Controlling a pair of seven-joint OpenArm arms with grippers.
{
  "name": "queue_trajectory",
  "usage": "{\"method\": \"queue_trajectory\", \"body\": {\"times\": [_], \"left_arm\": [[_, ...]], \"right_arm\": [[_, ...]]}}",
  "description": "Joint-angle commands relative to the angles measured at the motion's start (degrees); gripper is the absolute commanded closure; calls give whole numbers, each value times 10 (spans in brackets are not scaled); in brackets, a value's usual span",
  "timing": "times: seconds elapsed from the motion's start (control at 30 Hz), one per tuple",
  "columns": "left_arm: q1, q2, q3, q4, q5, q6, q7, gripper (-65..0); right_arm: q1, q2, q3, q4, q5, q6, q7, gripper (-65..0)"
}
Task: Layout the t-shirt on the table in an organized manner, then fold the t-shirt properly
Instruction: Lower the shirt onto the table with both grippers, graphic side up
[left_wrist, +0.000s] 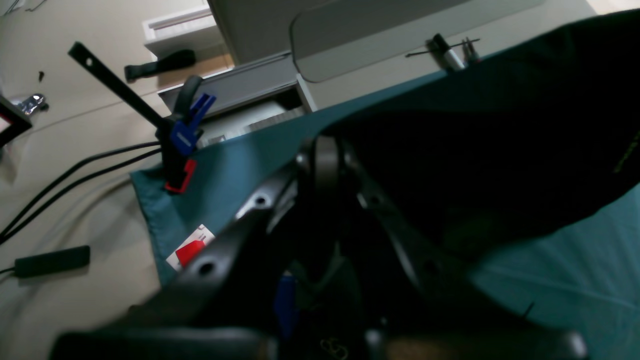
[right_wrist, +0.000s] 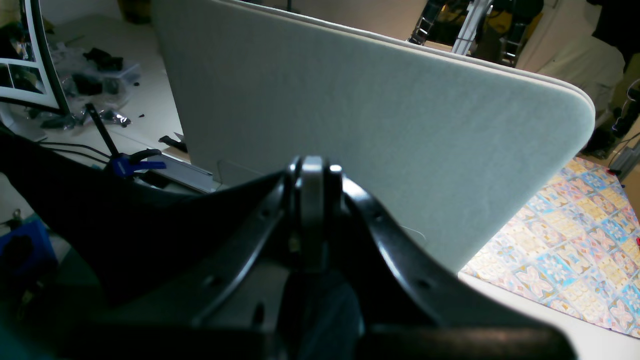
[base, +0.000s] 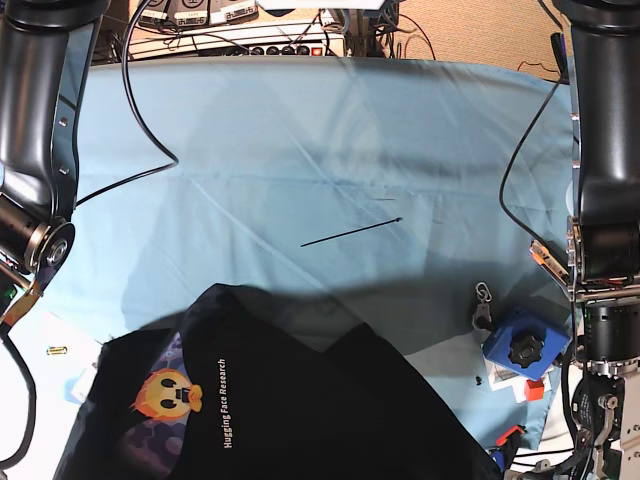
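Held up at the blue table's near edge, black t-shirt shows graphic up; left gripper and right gripper both closed.

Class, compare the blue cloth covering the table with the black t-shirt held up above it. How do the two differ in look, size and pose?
The blue cloth is light and plain; the t-shirt is black, with an orange graphic on a purple patch and white text. The cloth spans nearly the whole base view; the shirt fills only its lower part. The cloth lies mostly smooth and flat; the shirt is rumpled and runs off the bottom edge. Both are fabric.
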Motion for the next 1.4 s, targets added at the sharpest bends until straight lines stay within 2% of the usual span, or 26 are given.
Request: {"method": "queue_trajectory", "body": {"times": [0.0,0.47,0.6,0.73,1.07,1.37], "left_arm": [[-29,-3,-3,9,-6,2,-15,0],[-31,-3,-3,9,-6,2,-16,0],[-47,-3,-3,9,4,2,-46,0],[-66,-3,-3,9,7,1,-47,0],[-66,-3,-3,9,0,2,21,0],[-66,-3,-3,9,0,2,25,0]], "right_arm": [[24,2,1,7,7,-2,19,0],[24,2,1,7,6,-5,4,0],[24,3,1,7,6,-5,4,0],[24,3,1,7,5,-5,6,0],[24,5,1,-1,1,-5,-1,0],[24,5,1,-1,1,-5,-3,0]]}}
